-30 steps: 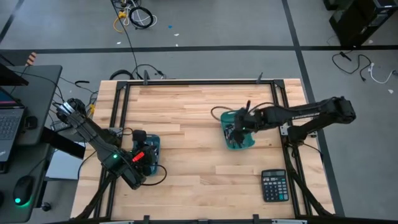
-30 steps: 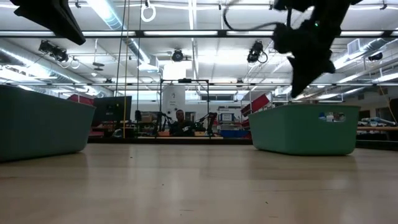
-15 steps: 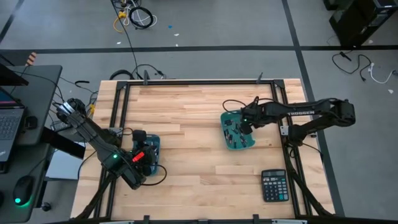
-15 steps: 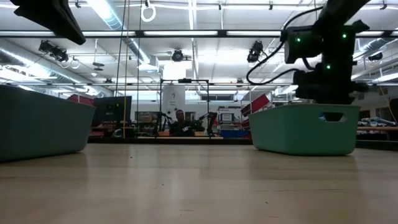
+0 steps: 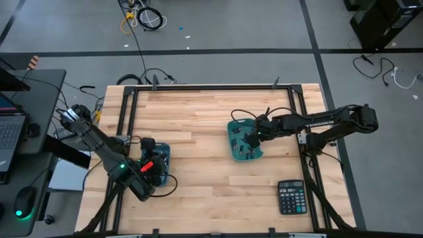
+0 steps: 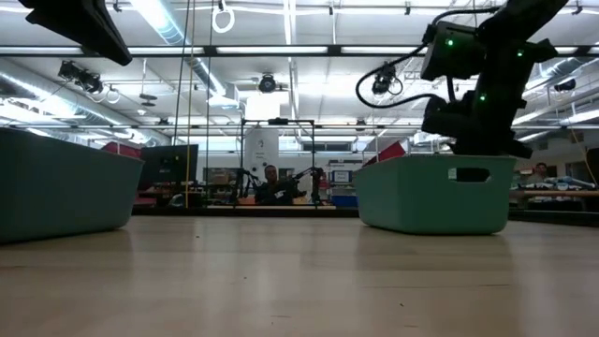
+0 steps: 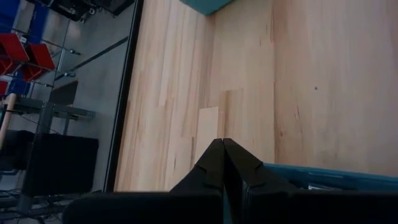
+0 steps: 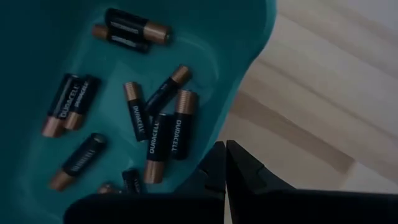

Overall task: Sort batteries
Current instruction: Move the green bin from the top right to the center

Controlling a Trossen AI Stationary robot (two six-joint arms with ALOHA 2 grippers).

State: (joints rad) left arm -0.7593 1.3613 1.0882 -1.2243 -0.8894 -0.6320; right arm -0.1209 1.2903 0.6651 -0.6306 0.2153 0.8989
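Several small black-and-copper batteries [image 8: 152, 130] lie on the floor of a teal bin [image 5: 239, 151] right of the table's middle. My right gripper [image 8: 224, 152] is shut, pointing steeply down at the bin's right-hand rim; the low view shows it [image 6: 468, 131] dipping behind the rim. A second teal bin [image 5: 162, 156] stands at the near left. Over it my left gripper [image 7: 224, 152] hangs shut and touches nothing; that bin's rim [image 7: 336, 177] shows just beneath the fingers. My right gripper meets the bin's right-hand rim [image 8: 239, 109] with its shut fingertips, slanting down from the table's right. Whether the tips stand inside or outside the wall is hidden by the gripper. The bin stays flat on the table.
A black calculator [image 5: 291, 197] lies at the table's near right corner. A black metal frame [image 5: 198, 87] runs round the table's edges. Bare wood lies between the two bins. A laptop and a mouse sit on a side desk at the left.
My right gripper has come down into the bin's right side and moved toward the table's left edge, staying shut. The right bin has slid a short way toward the left edge with it and turned slightly; the batteries stay inside.
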